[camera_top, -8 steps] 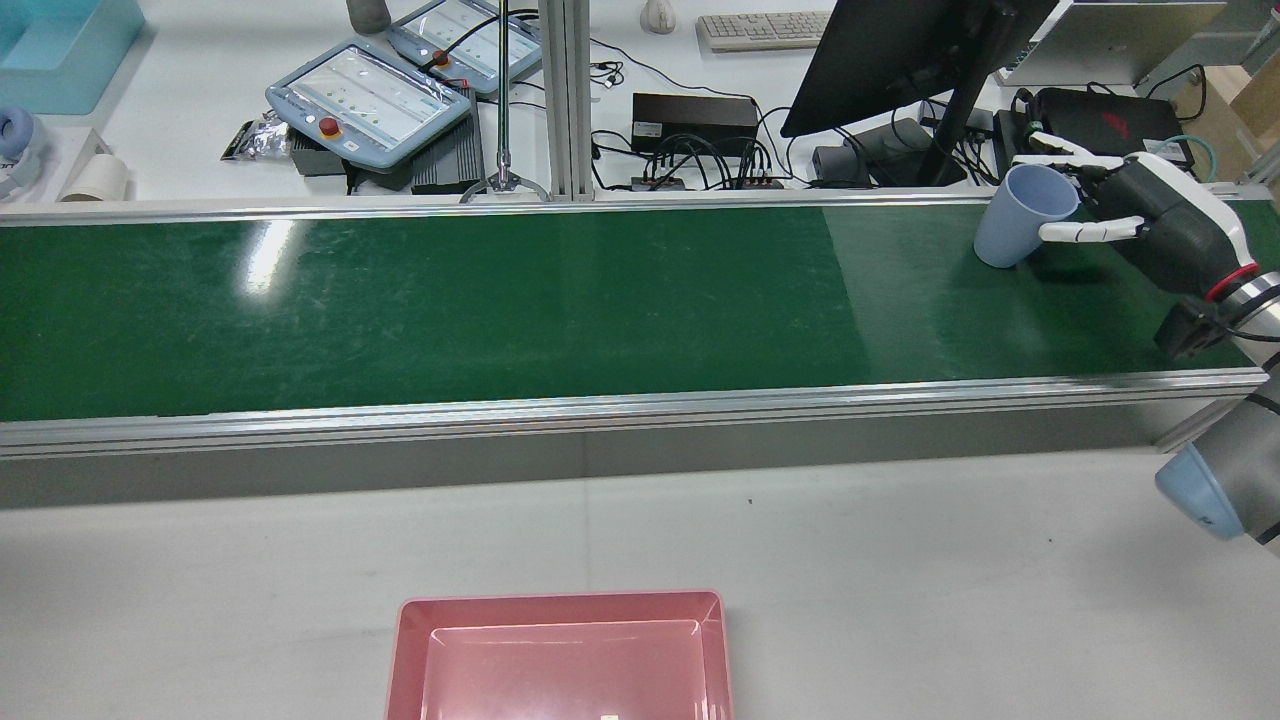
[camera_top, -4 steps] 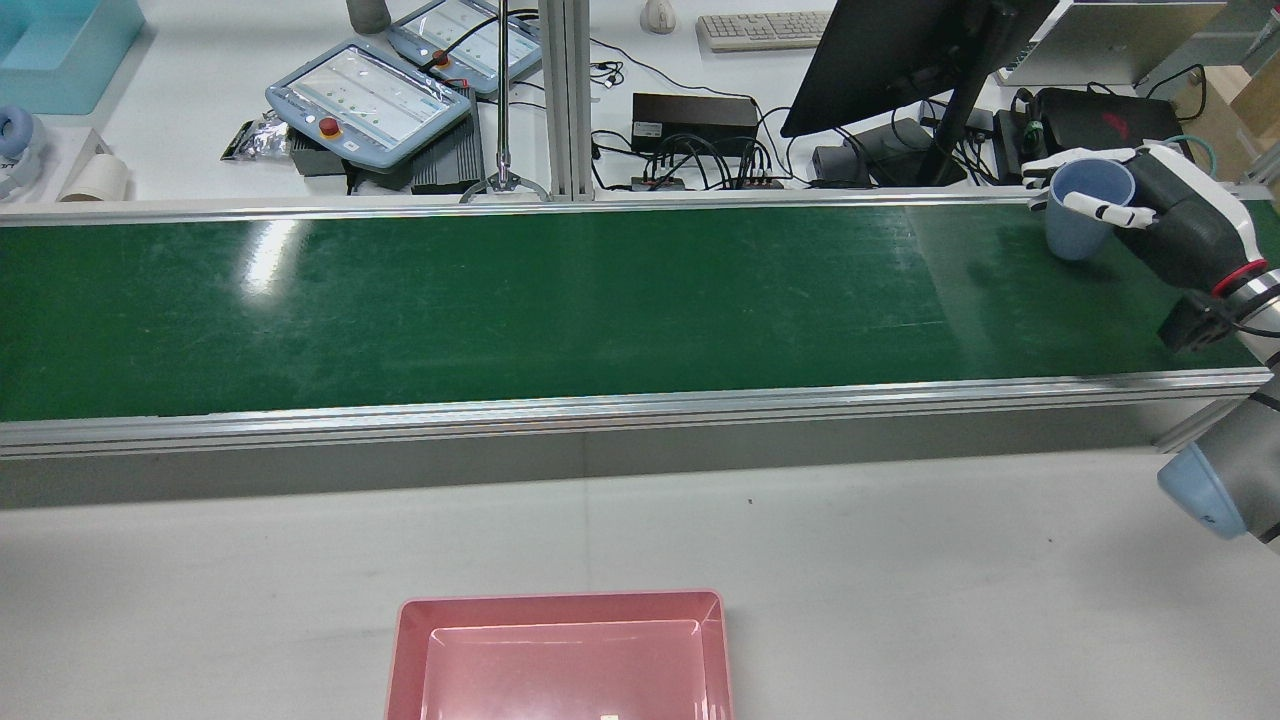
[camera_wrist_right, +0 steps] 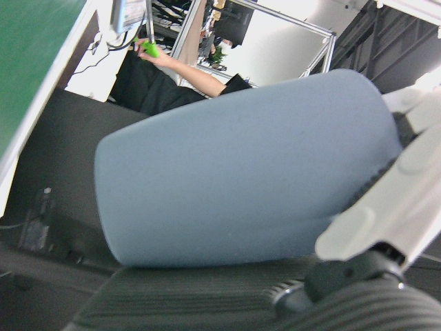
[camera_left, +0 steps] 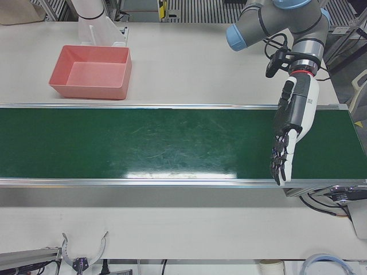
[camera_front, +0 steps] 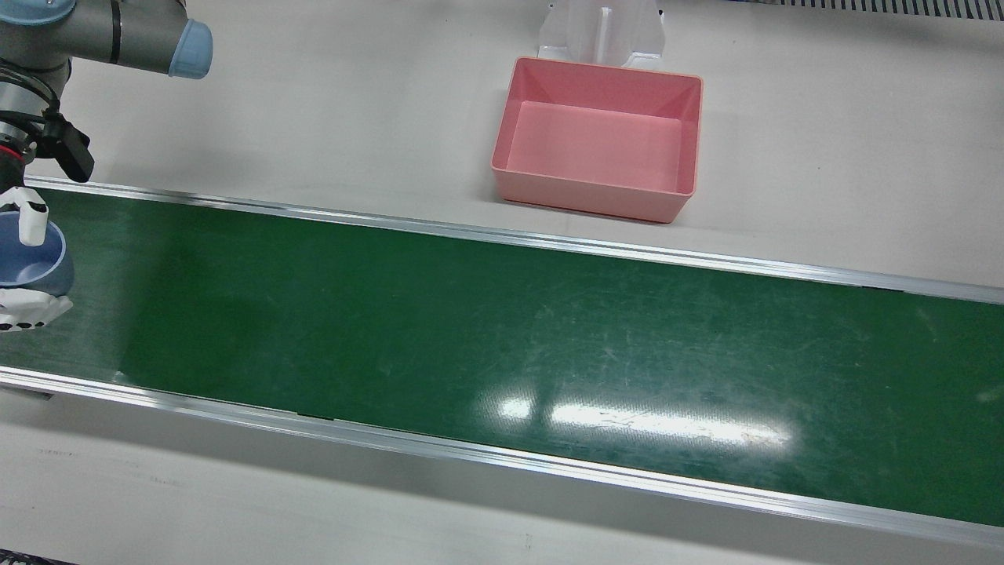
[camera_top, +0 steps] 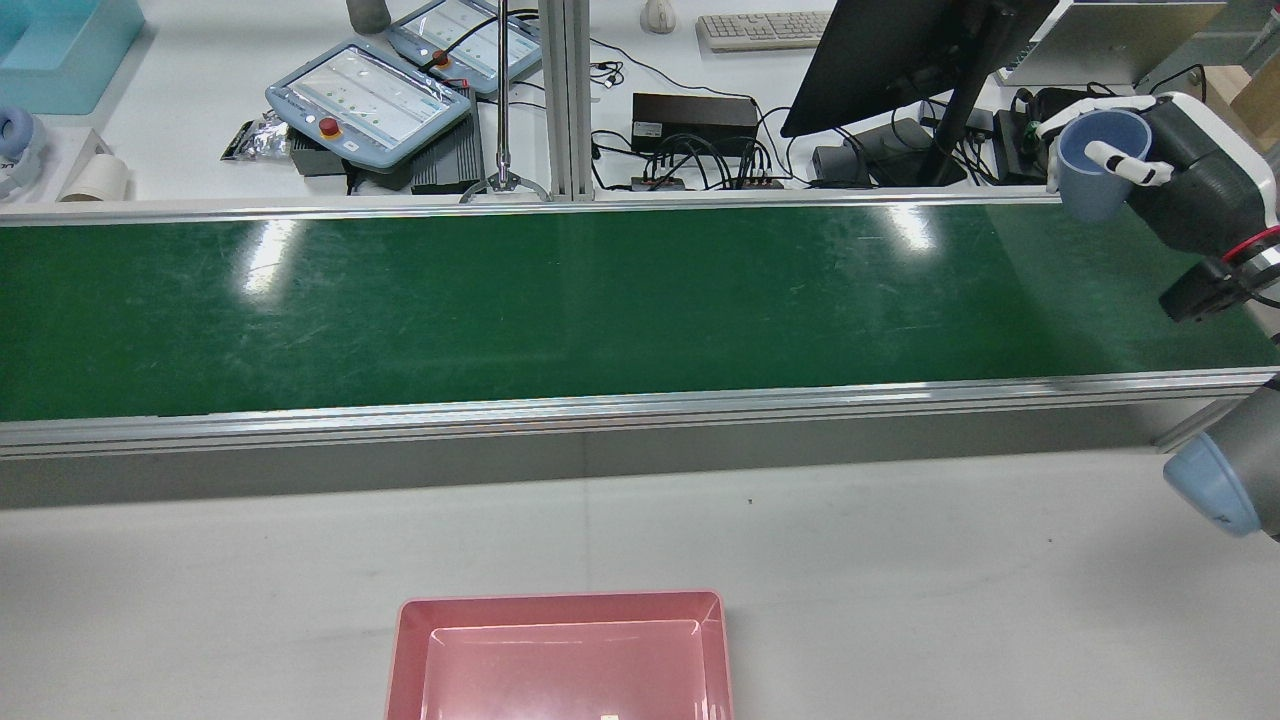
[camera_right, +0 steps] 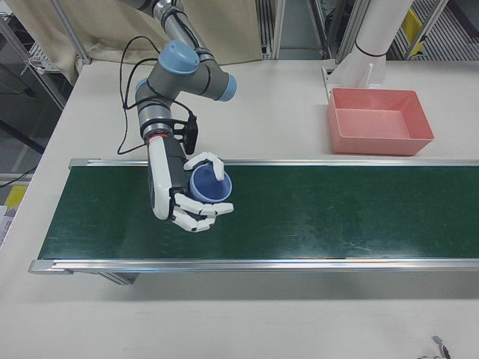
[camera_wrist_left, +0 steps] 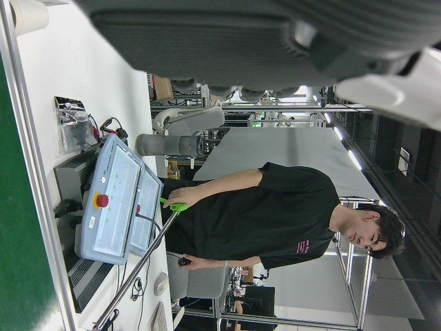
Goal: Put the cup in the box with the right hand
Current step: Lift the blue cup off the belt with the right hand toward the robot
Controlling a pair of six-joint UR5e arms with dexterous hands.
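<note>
My right hand is shut on a light blue cup and holds it upright above the far right end of the green belt in the rear view. The right-front view shows the hand wrapped around the cup, mouth up. The cup also sits at the front view's left edge and fills the right hand view. The pink box stands empty on the white table in front of the belt, far from the cup. My left hand is open, fingers straight, over the belt's other end.
The green conveyor belt runs across the table between aluminium rails. Behind it are a monitor, teach pendants and cables. The box also shows in the front view and the right-front view.
My right hand closed on the cup, lifted it off the belt and carried it up and to the right in the rear view. The cup went from tilted to upright.
</note>
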